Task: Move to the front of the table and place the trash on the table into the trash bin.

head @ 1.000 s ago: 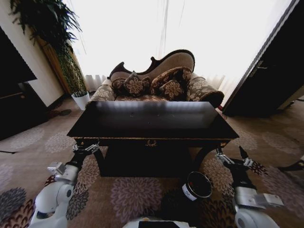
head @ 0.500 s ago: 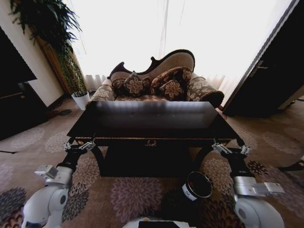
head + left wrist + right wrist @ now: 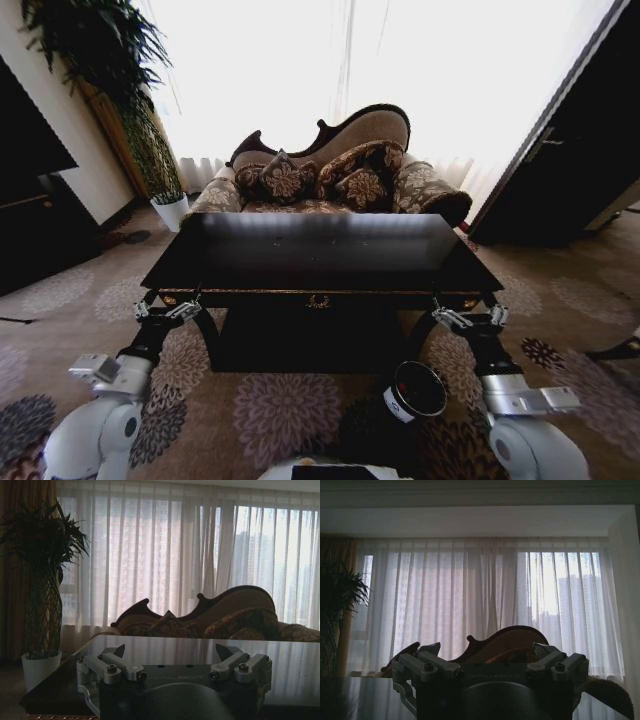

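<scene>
The table (image 3: 320,252) stands straight ahead, its glossy black top reflecting the window; the left wrist view sees this top (image 3: 292,665) from low at the edge. The trash is out of view. On the carpet in front of the table, right of centre, stands the black trash bin (image 3: 400,403) with its white label. My left gripper (image 3: 168,310) hangs open just in front of and above the table's front left corner. Near the front right corner, my right gripper (image 3: 465,318) is open too. Nothing lies between the fingers of either gripper (image 3: 171,652) (image 3: 487,650).
A patterned sofa (image 3: 330,175) with cushions stands behind the table under a bright curtained window. A white plant pot (image 3: 172,210) is at the far left by a dark cabinet (image 3: 35,200). A dark door (image 3: 580,150) is on the right. Patterned carpet surrounds the table.
My right gripper has risen and moved inward toward the table's front right corner. The left arm has shifted slightly left and up. The table and bin stay put.
</scene>
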Controlling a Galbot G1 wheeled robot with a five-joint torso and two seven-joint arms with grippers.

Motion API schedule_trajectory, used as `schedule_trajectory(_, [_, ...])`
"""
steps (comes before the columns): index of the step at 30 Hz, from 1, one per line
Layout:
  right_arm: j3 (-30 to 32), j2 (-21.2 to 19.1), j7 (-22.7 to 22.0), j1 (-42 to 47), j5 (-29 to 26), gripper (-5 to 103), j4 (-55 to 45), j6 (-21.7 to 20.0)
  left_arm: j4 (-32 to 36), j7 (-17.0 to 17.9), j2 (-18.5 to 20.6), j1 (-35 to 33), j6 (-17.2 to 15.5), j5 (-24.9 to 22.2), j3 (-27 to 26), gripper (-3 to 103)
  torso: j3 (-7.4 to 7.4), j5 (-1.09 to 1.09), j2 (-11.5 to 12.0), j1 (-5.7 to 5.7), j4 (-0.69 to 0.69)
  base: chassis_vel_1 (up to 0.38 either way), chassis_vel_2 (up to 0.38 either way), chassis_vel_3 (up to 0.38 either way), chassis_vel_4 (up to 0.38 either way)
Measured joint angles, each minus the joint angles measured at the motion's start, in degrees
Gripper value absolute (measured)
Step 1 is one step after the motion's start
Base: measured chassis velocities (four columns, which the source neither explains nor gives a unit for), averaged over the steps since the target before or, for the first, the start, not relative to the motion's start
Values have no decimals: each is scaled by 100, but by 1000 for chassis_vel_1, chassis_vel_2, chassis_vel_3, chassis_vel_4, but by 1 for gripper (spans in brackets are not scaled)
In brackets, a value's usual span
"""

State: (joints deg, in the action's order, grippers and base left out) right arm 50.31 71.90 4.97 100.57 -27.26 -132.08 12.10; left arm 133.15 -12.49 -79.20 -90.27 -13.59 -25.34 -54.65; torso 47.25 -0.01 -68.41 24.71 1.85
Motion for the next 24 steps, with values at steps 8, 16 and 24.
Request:
schedule_trajectory(8, [33,31,65,41,0,100,23,65,-30,-5,38,2,4,4,22,100,0,0,0,1,0,8,-6,-9,7])
schedule_trajectory(16, [56,92,90,87,0,100,40,99,-69,-5,92,11,6,7,73,100,1,1,1,3,0,118,-118,-123,144])
schedule_trajectory(24, [85,138,93,117,8,100,54,119,-122,-5,125,41,6,21,140,100,0,-1,0,-1,0,267,-241,-263,269])
